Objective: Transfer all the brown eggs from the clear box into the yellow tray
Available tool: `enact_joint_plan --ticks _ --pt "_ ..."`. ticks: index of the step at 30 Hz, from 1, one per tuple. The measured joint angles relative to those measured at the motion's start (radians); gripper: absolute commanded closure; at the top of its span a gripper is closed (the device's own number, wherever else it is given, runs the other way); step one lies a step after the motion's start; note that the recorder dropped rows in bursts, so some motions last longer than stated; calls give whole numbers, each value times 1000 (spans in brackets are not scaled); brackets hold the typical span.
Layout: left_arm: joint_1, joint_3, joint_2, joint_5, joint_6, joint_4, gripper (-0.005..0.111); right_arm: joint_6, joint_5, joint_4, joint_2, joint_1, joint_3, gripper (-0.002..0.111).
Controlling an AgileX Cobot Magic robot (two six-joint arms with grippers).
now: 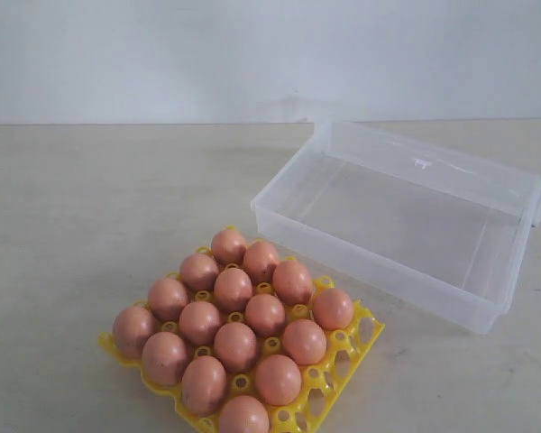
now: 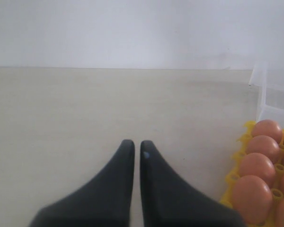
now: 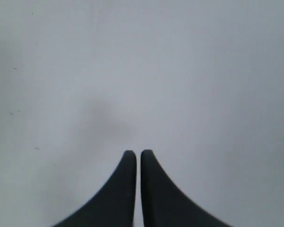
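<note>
1. Nearest to the lens, at the bottom edge of the exterior frame, one brown egg (image 1: 243, 415) sat in a front cup of the yellow tray (image 1: 341, 341).
2. Behind it the other brown eggs (image 1: 235, 346) filled the tray in four slanted rows of four, each upright in its own cup; every egg in view was in the tray, in the lower centre of the frame.
3. Open yellow cups ran along the tray's right-hand edge.
4. Just beyond the tray, in the right half of the frame, was the clear box (image 1: 370, 262), its near corner close to the tray.
5. Its hinged lid (image 1: 433, 162) was thrown open on the far side.
6. Both rested on a pale beige table (image 1: 90, 225) before a white wall (image 1: 162, 54).
7. In the left wrist view, the left gripper (image 2: 137, 144) had its dark fingers (image 2: 125, 161) drawn together with only a thin slit between them. It gripped nothing and hung over bare tabletop, with the tray's edge and several eggs off to one side.
8. The right gripper (image 3: 137, 153) was likewise closed on nothing, its tips against a plain pale surface that I could not identify.
</note>
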Motion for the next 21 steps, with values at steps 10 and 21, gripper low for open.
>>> enact_joint_plan --ticks 10,21 --pt "0 0 0 0 0 0 103 -215 328 -35 -407 -2 94 109" --pt "0 0 0 2 0 0 103 -147 380 80 -778 -2 253 109"
